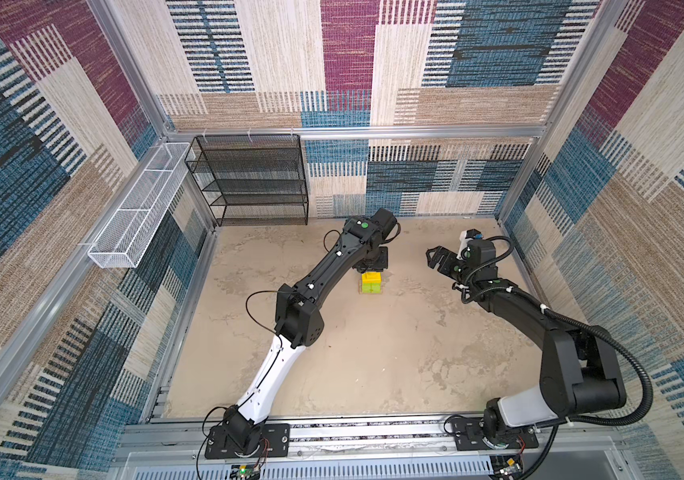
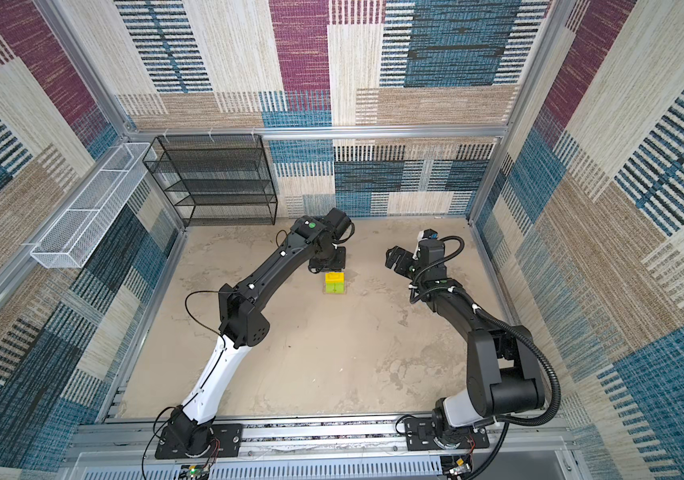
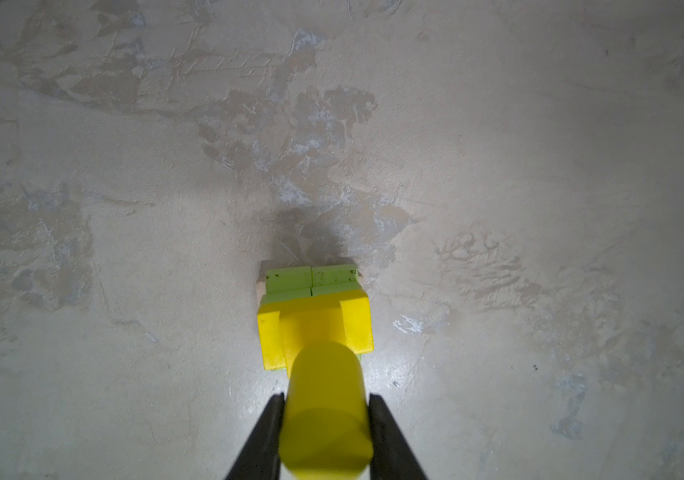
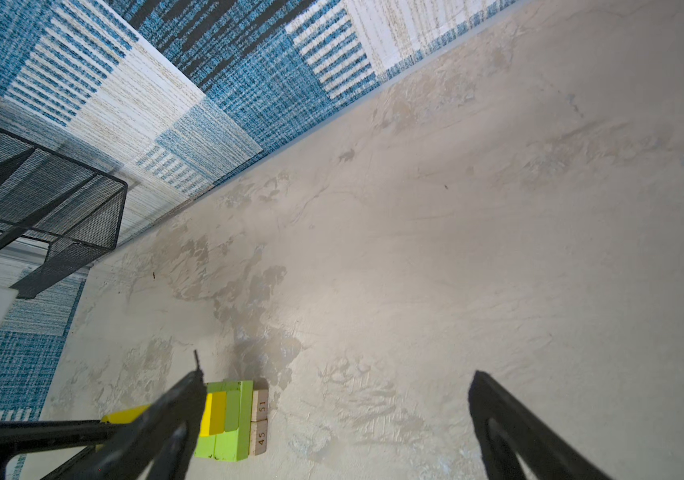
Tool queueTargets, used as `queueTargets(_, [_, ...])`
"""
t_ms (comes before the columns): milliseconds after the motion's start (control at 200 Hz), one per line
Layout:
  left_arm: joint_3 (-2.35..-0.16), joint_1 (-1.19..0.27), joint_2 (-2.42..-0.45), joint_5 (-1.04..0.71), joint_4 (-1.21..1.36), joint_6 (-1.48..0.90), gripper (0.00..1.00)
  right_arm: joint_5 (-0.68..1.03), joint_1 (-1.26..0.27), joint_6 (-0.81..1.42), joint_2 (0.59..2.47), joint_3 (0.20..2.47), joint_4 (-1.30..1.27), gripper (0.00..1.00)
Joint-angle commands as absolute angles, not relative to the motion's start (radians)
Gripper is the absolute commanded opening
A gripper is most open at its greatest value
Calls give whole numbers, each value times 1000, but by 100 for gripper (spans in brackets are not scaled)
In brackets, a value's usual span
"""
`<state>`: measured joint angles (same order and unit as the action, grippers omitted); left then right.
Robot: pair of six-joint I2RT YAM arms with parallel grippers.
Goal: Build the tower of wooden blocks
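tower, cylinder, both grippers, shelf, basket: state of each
tower, upright, yellow blocks on green layers on tan planks
yellow cylinder, gripped over the tower top; contact unclear
left gripper, shut on yellow cylinder
right gripper, open, empty, beside the tower
black mesh shelf, upright, nothing on it
white wire basket, wall-hung, empty

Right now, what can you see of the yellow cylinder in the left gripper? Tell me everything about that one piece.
The yellow cylinder is a short, smooth, round piece in plain yellow, like painted wood, with no marks visible. The left gripper is shut on it, a black finger pressing each curved side. It looks upright, directly over the yellow blocks topping the tower. Whether its lower end touches them cannot be told.
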<state>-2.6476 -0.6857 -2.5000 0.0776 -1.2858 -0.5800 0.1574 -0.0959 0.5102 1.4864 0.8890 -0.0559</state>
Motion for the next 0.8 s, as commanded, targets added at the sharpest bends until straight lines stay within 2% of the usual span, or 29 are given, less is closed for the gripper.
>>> queueTargets(0, [-2654,-684,-2503,92,-1278,-596,13,170,-94,509,1492,895,-86,99])
queueTargets(796, [-2649,-684,-2514,100,-1266,-588,18,196,-84,515,1519,904,-95,99])
